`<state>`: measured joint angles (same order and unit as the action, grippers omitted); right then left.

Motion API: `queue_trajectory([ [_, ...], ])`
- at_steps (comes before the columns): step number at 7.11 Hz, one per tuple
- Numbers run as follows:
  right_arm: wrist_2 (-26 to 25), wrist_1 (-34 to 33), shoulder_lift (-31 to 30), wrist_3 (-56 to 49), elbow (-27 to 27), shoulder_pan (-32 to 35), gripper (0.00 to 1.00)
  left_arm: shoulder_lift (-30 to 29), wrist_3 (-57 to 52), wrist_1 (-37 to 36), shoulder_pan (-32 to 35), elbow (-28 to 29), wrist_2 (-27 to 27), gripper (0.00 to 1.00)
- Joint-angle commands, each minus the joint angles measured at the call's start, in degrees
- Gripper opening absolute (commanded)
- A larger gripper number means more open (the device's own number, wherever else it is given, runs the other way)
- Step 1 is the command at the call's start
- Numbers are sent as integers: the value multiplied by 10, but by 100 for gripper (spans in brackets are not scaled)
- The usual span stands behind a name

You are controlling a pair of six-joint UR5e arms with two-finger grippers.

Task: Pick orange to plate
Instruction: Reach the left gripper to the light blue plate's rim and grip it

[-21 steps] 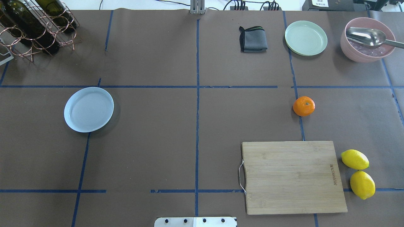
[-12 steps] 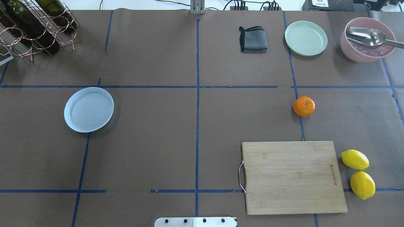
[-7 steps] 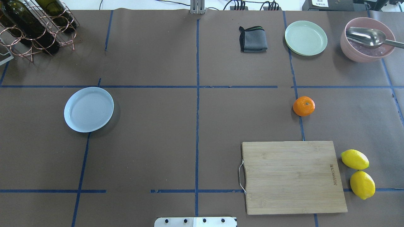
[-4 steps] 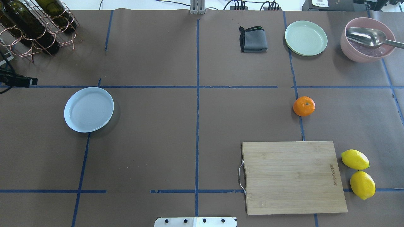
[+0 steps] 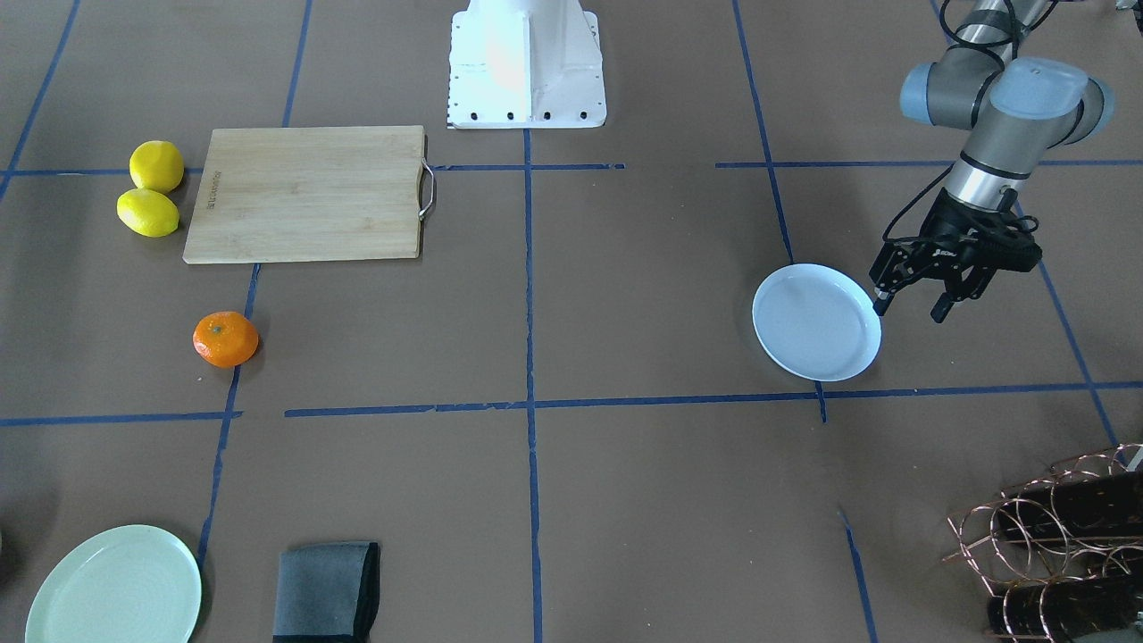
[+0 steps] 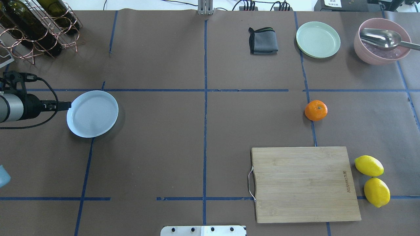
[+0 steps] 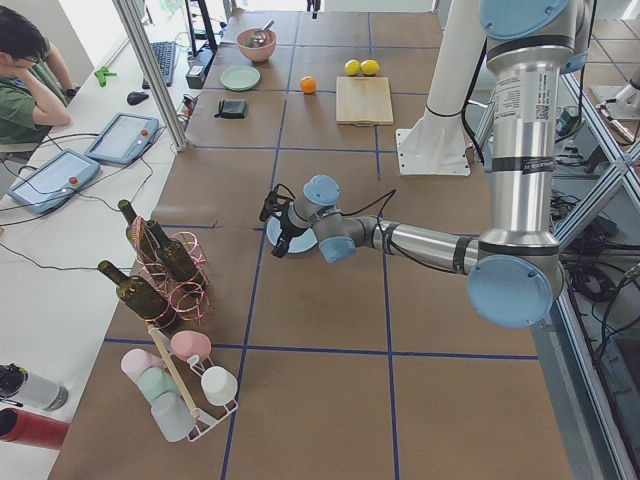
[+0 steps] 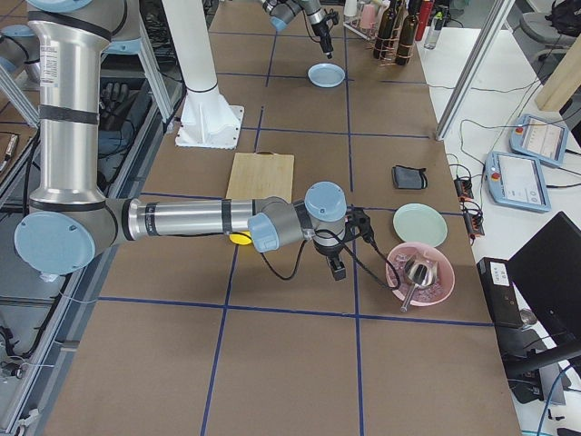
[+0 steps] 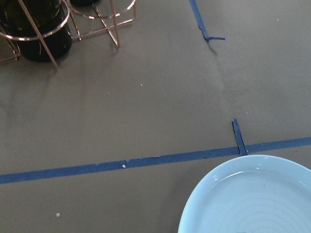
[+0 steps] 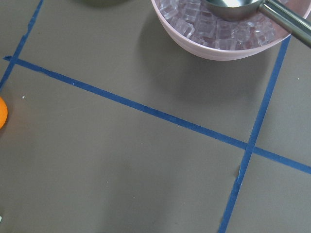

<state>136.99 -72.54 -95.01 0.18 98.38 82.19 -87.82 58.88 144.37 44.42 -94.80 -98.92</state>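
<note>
The orange (image 6: 316,110) lies alone on the brown table, right of centre, and shows at the front view's left (image 5: 226,339). Far off on the left sits the glossy white plate (image 6: 92,113), with nothing on it. My left gripper (image 5: 909,306) hovers just outside the plate's (image 5: 817,321) outer rim, open, with nothing between its fingers. The right gripper (image 8: 336,266) appears mainly in the exterior right view, near the pink bowl; I cannot tell whether it is open or shut. Its wrist view catches the orange (image 10: 1,112) at the left edge.
A wooden cutting board (image 6: 305,183) lies near the front right, two lemons (image 6: 369,165) beside it. At the back right stand a pale green plate (image 6: 318,39), a grey cloth (image 6: 263,41) and a pink bowl (image 6: 382,42) with ice and a spoon. A copper bottle rack (image 6: 36,26) fills the back left corner.
My left arm has come in from the left edge and moved right, up to the white plate's rim. The orange and the plate have not moved.
</note>
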Motion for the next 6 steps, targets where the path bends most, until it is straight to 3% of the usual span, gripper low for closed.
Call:
queue_trajectory([
  [1,0,0,0,0,0,1,100,-1,32,2,-26,15,26,59],
  [5,0,0,0,0,-1,1,100,-1,35,1,-37,15,35,25],
  [6,0,0,0,0,-2,1,100,-1,35,1,-40,15,36,12],
])
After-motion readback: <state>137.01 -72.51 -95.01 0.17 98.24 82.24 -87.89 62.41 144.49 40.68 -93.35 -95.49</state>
